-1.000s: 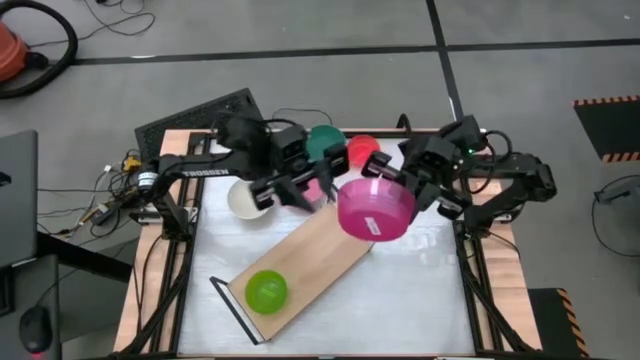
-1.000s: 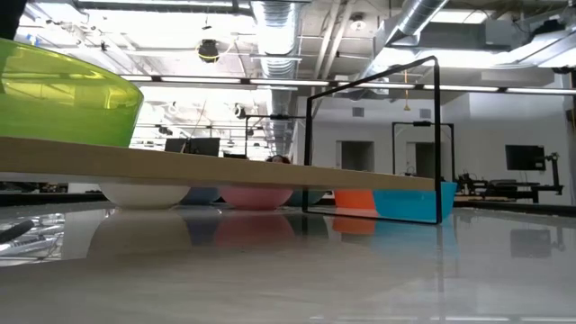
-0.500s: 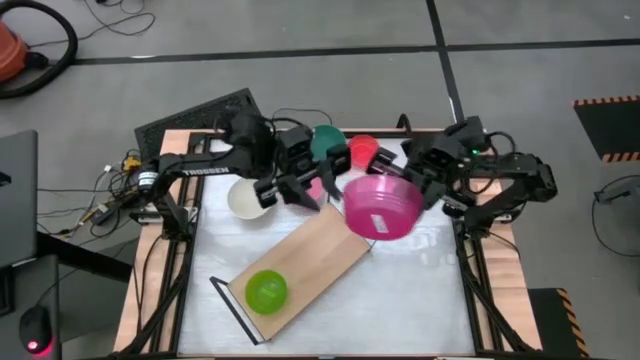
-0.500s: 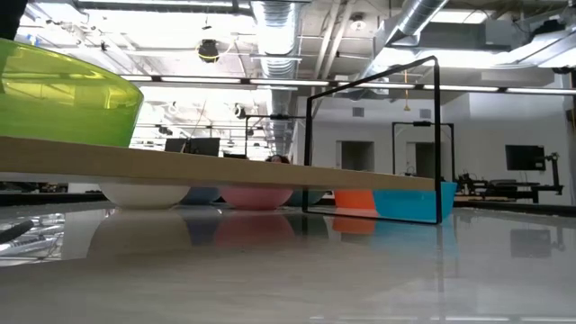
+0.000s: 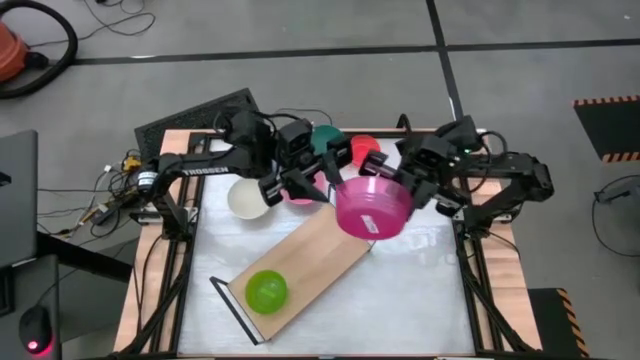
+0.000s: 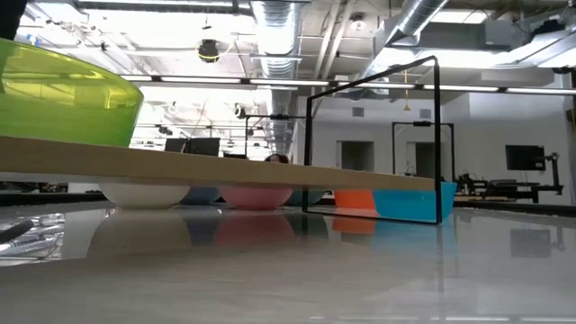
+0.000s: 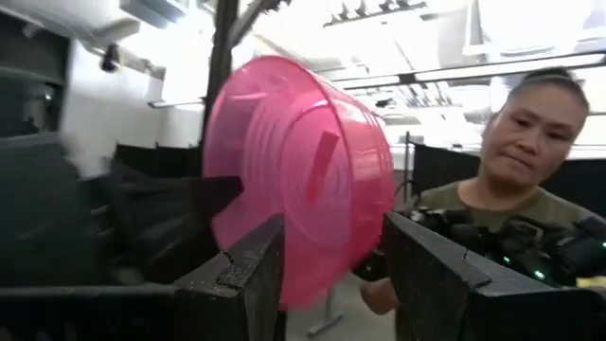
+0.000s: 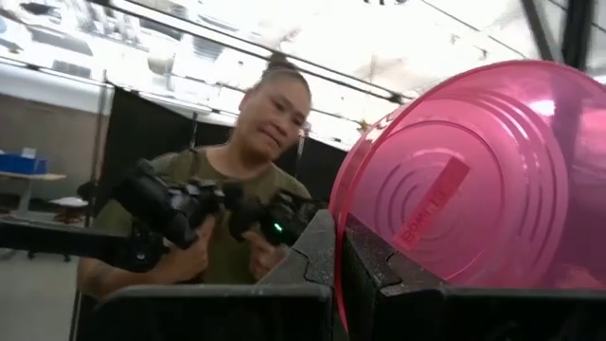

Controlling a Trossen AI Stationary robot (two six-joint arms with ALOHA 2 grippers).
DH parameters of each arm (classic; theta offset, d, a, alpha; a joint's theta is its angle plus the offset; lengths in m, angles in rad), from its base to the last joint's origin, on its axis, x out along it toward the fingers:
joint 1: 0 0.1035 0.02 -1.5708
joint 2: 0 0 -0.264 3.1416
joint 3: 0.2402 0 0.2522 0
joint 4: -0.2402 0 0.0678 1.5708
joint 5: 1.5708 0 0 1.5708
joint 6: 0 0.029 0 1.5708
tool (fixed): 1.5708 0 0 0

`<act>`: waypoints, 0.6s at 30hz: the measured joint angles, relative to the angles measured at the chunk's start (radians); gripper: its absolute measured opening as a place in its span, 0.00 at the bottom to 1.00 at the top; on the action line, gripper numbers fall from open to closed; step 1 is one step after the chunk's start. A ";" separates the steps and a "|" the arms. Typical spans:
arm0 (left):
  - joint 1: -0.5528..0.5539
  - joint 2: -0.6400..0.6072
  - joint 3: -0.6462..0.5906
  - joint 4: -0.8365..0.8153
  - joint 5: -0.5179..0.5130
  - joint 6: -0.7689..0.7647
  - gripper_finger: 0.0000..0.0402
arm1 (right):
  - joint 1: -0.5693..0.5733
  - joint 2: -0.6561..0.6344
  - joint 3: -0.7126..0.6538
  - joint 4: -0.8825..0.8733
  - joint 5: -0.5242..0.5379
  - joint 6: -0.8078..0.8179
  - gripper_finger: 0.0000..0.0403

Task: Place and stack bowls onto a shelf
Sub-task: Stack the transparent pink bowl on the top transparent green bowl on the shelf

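My right gripper (image 5: 395, 186) is shut on a magenta bowl (image 5: 373, 208), held high above the far end of the light-wood shelf (image 5: 300, 262), its labelled bottom turned up toward the high camera. My left gripper (image 5: 322, 190) is open just left of the bowl, which shows beyond its fingers in the left wrist view (image 7: 294, 170); I cannot tell whether they touch it. A lime green bowl (image 5: 266, 291) stands on its base on the shelf's near end. Cream (image 5: 244, 198), pink (image 5: 298, 193), teal (image 5: 322, 141) and red (image 5: 359, 149) bowls sit on the table at the back. My right gripper pinches the magenta bowl's rim (image 8: 338, 227) between its two fingers, one finger on the outer wall (image 8: 379, 270) and one on the inner side. The fingers come from the table's right. The bowl is lifted clear and tipped, its bottom up.
The shelf lies slantwise across the table, with black wire loops at its ends (image 6: 437, 135). A cyan bowl (image 6: 409, 200) sits on the table behind it in the low view. A person (image 8: 256, 189) stands beyond the table, holding controllers.
My left gripper has crept a little toward the magenta bowl. My right gripper has swung the bowl slightly right and back left, tipping it a little; it stays lifted above the shelf's far end.
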 joint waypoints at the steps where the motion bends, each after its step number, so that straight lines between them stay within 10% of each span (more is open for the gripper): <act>1: -0.002 0.000 0.000 -0.001 0.005 -0.003 0.41 | -0.004 0.005 -0.002 0.024 0.000 0.018 0.06; 18: -0.005 0.000 0.000 0.014 0.205 0.052 0.26 | 0.003 0.021 0.006 0.051 0.000 0.128 0.06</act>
